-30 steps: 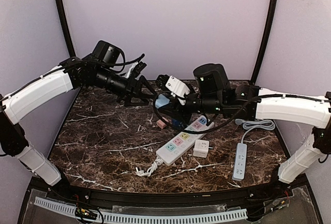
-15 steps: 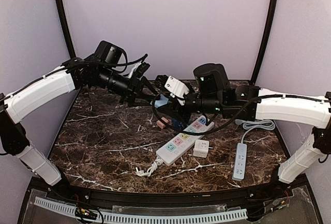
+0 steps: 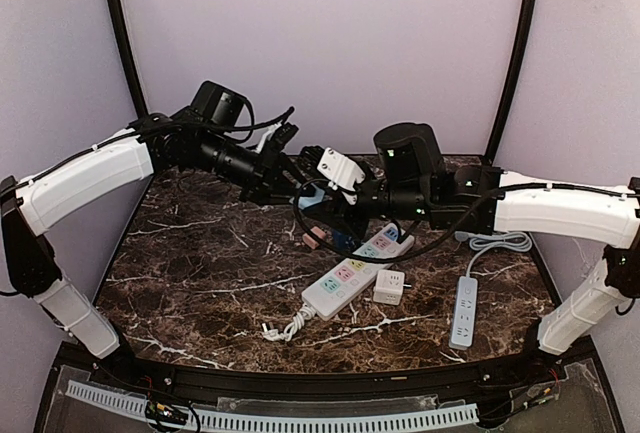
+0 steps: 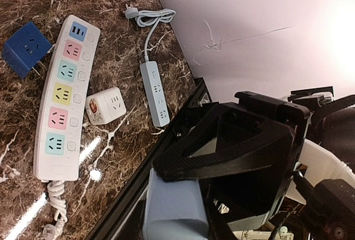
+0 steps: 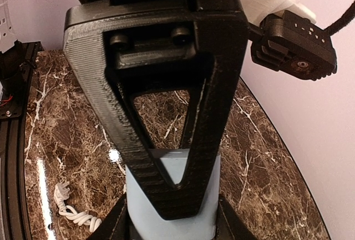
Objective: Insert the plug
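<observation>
The light blue plug (image 3: 312, 196) hangs in the air over the back of the table, held between both grippers. My right gripper (image 3: 328, 201) is shut on it; in the right wrist view its fingers flank the plug (image 5: 147, 221) at the bottom edge. My left gripper (image 3: 296, 183) has come in from the left and is shut on the same plug (image 4: 175, 209), one black triangular finger (image 4: 222, 162) pressed on its top face. That left finger (image 5: 166, 112) fills the right wrist view. Below lies the white power strip (image 3: 345, 275) with coloured sockets (image 4: 61, 96).
A dark blue adapter (image 4: 22, 49) lies at the strip's far end and a white cube adapter (image 3: 389, 286) beside it. A slim white strip (image 3: 465, 310) with a coiled cable (image 3: 500, 241) lies at the right. A small pink piece (image 3: 313, 238) sits mid-table.
My left gripper has moved right toward the right gripper and shut on the light blue plug that the right gripper holds. The right arm has stayed still.
</observation>
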Robot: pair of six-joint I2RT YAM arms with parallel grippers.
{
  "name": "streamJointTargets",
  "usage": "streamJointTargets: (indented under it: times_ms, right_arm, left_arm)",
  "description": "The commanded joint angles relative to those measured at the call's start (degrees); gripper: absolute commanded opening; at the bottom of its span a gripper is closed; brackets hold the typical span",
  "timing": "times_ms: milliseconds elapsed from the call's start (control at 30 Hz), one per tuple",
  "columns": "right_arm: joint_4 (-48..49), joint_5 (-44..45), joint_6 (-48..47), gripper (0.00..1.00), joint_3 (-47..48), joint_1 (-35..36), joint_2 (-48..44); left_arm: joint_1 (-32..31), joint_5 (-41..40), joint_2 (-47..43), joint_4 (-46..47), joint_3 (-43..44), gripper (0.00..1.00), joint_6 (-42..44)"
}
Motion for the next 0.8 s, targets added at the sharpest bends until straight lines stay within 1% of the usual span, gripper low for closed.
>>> streamJointTargets:
  times_ms: [0, 33, 67, 133, 200, 233, 300, 333, 400, 500, 533, 600, 767]
  right_arm:
    - [2.56, -0.64, -1.07, 0.00, 0.75, 0.76, 0.20]
    - [2.60, -0.68, -1.16, 0.00, 0.72, 0.69, 0.20]
    - [2.64, -0.55, -1.21, 0.00, 0.71, 0.75, 0.13]
    - [2.66, -0.23, -1.06, 0.00, 0.83, 0.74, 0.19]
    - [2.48, 0.47, -0.41, 0.00, 1.19, 0.75, 0.28]
    - [2.36, 1.04, 0.04, 0.12, 1.30, 0.76, 0.28]
    - [2.29, 2.74, 1.48, 0.40, 1.28, 0.76, 0.06]
    - [2.22, 3.19, 2.04, 0.50, 1.05, 0.76, -0.21]
    - [2.13, 4.26, 3.02, 0.63, 0.21, 0.82, -0.97]
    - [1.52, 5.71, 4.08, 0.91, -1.41, 1.07, -2.36]
    - [1.05, 6.31, 4.43, 0.96, -1.89, 1.17, -3.00]
    - [-0.36, 7.44, 5.08, 0.99, -2.47, 1.58, -3.82]
    - [-3.07, 10.00, 8.44, 0.99, -4.79, 1.96, -7.24]
  left_arm:
    - [-0.38, 1.04, 0.37, 0.80, 1.42, 0.21, -0.67]
    - [-0.35, 1.21, 0.45, 0.82, 1.41, 0.19, -0.67]
    - [-0.34, 1.29, 0.52, 0.91, 1.40, 0.12, -0.74]
    - [-0.40, 1.66, 0.66, 1.00, 1.40, 0.03, -0.78]
    - [-0.47, 1.45, 0.57, 1.06, 1.40, 0.01, -0.73]
    - [-0.48, 1.37, 0.28, 1.09, 1.35, 0.01, -0.73]
    - [-0.44, 1.08, -0.31, 1.33, 1.12, 0.01, -0.79]
    - [-0.44, 0.91, -0.52, 1.35, 0.95, 0.01, -0.81]
    - [-0.45, 0.61, -1.12, 1.37, 0.51, 0.01, -0.81]
    - [-0.43, 0.50, -2.17, 1.35, -0.24, 0.01, -0.85]
    - [-0.43, 0.33, -2.37, 1.23, -0.57, 0.01, -0.62]
    - [-0.39, -0.20, -3.08, 0.41, -0.89, 0.01, -0.37]
    - [-0.42, -2.06, -4.61, -3.12, -1.65, 0.01, 2.00]
